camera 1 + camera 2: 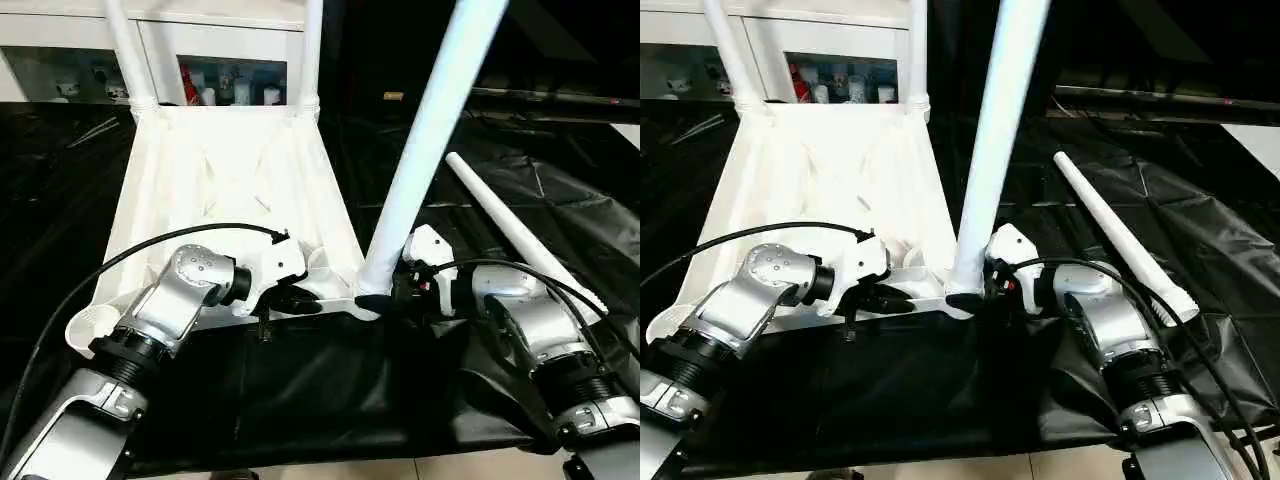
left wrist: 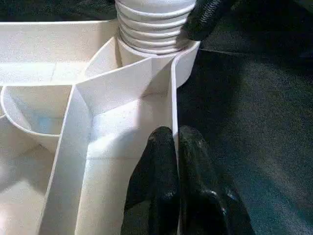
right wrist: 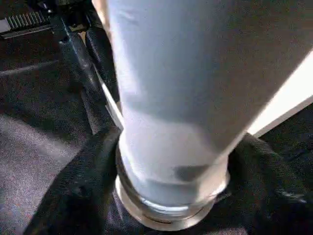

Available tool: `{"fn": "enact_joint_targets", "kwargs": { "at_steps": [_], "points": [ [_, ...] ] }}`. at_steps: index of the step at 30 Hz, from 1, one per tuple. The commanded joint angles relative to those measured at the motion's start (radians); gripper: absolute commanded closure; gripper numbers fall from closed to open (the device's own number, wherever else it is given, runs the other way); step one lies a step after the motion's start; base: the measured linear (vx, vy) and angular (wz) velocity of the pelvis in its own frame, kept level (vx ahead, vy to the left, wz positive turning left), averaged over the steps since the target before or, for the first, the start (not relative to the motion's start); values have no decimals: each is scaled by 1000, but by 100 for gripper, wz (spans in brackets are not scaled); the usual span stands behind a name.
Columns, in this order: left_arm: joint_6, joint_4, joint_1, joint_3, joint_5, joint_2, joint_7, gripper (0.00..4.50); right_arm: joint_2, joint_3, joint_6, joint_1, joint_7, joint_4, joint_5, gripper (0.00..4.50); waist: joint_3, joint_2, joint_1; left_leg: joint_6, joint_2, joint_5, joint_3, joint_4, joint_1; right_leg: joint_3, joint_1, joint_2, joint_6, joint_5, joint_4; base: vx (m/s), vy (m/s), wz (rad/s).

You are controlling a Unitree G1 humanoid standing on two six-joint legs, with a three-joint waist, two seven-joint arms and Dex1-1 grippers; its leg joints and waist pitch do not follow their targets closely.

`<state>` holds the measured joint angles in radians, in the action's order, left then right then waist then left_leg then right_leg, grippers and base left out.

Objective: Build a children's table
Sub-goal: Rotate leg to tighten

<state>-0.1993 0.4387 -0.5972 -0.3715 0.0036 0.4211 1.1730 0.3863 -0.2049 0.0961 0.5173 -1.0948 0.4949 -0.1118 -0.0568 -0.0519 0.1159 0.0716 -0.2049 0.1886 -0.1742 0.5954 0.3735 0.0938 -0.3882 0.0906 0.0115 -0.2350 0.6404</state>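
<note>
The tabletop lies underside-up on the black counter, long axis running away. The right hand clamps the leaning leg at its near corner socket; the left hand, fingers together, pinches the near rim. A loose leg lies beside the tabletop.

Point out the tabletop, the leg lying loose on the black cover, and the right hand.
tabletop [image 1: 215, 165]: left eye view, on its ribbed underside.
loose leg [image 1: 520, 235]: left eye view, mid-shaft.
right hand [image 3: 168, 166]: right wrist view, between its fingertips, around the upright leg's base.
</note>
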Motion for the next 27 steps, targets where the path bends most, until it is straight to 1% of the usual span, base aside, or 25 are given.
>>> {"fn": "enact_joint_targets", "kwargs": {
  "at_steps": [1, 3, 5, 7, 9, 12, 13, 14, 15, 16, 17, 18, 19, 20, 21, 22, 24, 25, 26, 27],
  "points": [
    [26, -45, -8, -9, -10, -14, 20, 450, -6, -6, -19, 12, -13, 10, -2, 156, 72, -3, -2, -97, -33, -11, 3, -56, -15, -59, 58, 63, 279, 155, -49, 0, 0, 0],
    [26, -45, -8, -9, -10, -13, 22, 450, -8, -6, -23, 9, -13, 13, -1, 163, 72, -2, -2, -89, -33, 4, 2, -57, -14, -59, 57, 64, 277, 135, -50, 0, 0, 0],
    [26, -45, -8, -9, -10, -10, 24, 450, -10, -8, -26, 6, -12, 16, -1, 170, 73, -1, -3, -85, -33, 3, 3, -56, -14, -59, 57, 63, 277, 139, -49, 0, 0, 0],
    [25, -45, -6, -8, -10, -7, 25, 450, -22, 2, -17, 0, 2, 23, -10, 173, 72, -1, -3, -82, -33, 10, 3, -57, -14, -59, 58, 63, 277, 134, -50, 0, 0, 0],
    [19, -38, -5, -5, -7, -12, 11, 450, -49, 36, 17, -2, 47, 50, -33, 174, 71, 1, -4, -76, -33, 21, 3, -57, -14, -60, 57, 64, 275, 121, -51, 0, 0, 0],
    [15, -31, -7, -2, -2, -18, -5, 450, -64, 56, 34, 1, 81, 72, -41, 174, 71, 1, -7, -61, -34, 39, 4, -60, -15, -60, 56, 64, 272, 100, -53, 0, 0, 0],
    [6, -8, -14, 8, 8, -35, -52, 450, -81, 73, 43, 6, 134, 103, -38, 174, 70, 4, -8, -55, -34, 45, 5, -61, -13, -60, 57, 64, 271, 92, -53, 0, 0, 0],
    [-13, 27, -28, 25, 18, -67, -125, 450, -106, 92, 52, 9, 208, 144, -31, 175, 66, 6, -12, -38, -34, 77, 3, -64, -16, -61, 54, 65, 267, 54, -59, 0, 0, 0],
    [-34, 52, -39, 38, 27, -93, -184, 450, -126, 105, 56, 13, 272, 174, -23, 175, 66, 8, -11, -16, -34, 111, 5, -67, -20, -59, 56, 67, 259, -3, -65, 0, 0, 0],
    [-53, 73, -49, 49, 33, -116, -234, 450, -144, 115, 59, 17, 327, 200, -17, 175, 66, 6, -14, -8, -34, 118, 4, -68, -18, -60, 57, 67, 253, -19, -67, 0, 0, 0],
    [-76, 94, -60, 56, 43, -145, -294, 450, -171, 127, 68, 24, 403, 228, -8, 175, 64, 8, -17, 9, -35, 138, 6, -72, -21, -61, 54, 69, 245, -60, -72, 0, 0, 0],
    [-87, 102, -65, 59, 48, -156, -319, 450, -181, 131, 70, 26, 430, 236, -5, 175, 63, 6, -20, 21, -34, 148, 6, -72, -21, -61, 52, 67, 235, -87, -76, 0, 0, 0],
    [-126, 131, -81, 75, 56, -205, -410, 450, -219, 148, 82, 42, 547, 269, 7, 175, 63, 8, -22, 26, -34, 153, 7, -73, -21, -62, 53, 69, 231, -97, -77, 0, 0, 0],
    [-155, 147, -92, 85, 57, -241, -465, 450, -249, 166, 102, 56, 632, 296, 11, 175, 63, 6, -24, 31, -33, 151, 7, -73, -21, -62, 52, 67, 222, -109, -79, 0, 0, 0],
    [-184, 164, -105, 88, 61, -294, -526, 450, -290, 174, 100, 76, 715, 324, 22, 175, 63, 7, -27, 36, -31, 153, 7, -74, -19, -63, 51, 68, 216, -125, -80, 0, 0, 0],
    [-188, 167, -108, 85, 64, -306, -537, 450, -301, 171, 90, 80, 727, 328, 27, 175, 64, 6, -28, 37, -31, 151, 8, -75, -19, -62, 52, 67, 211, -132, -82, 0, 0, 0],
    [-191, 168, -109, 77, 71, -318, -544, 450, -312, 166, 83, 87, 742, 334, 35, 175, 65, 4, -24, 28, -30, 146, 7, -72, -16, -62, 54, 68, 202, -122, -84, 0, 0, 0],
    [-189, 178, -115, 54, 104, -330, -553, 450, -332, 164, 66, 102, 738, 343, 35, 175, 67, 4, -23, 11, -29, 121, 7, -71, -14, -62, 53, 65, 198, -73, -80, 0, 0, 0],
    [-181, 184, -118, 44, 116, -330, -551, 450, -339, 166, 58, 108, 716, 344, 25, 175, 67, 5, -22, 4, -28, 121, 6, -71, -14, -61, 53, 64, 196, -70, -81, 0, 0, 0],
    [-178, 188, -120, 42, 119, -331, -553, 450, -342, 169, 53, 112, 710, 347, 21, 140, 67, 5, -22, 1, -28, 123, 6, -71, -14, -61, 53, 65, 195, -72, -82, 0, 0, 0]
  ]
}}
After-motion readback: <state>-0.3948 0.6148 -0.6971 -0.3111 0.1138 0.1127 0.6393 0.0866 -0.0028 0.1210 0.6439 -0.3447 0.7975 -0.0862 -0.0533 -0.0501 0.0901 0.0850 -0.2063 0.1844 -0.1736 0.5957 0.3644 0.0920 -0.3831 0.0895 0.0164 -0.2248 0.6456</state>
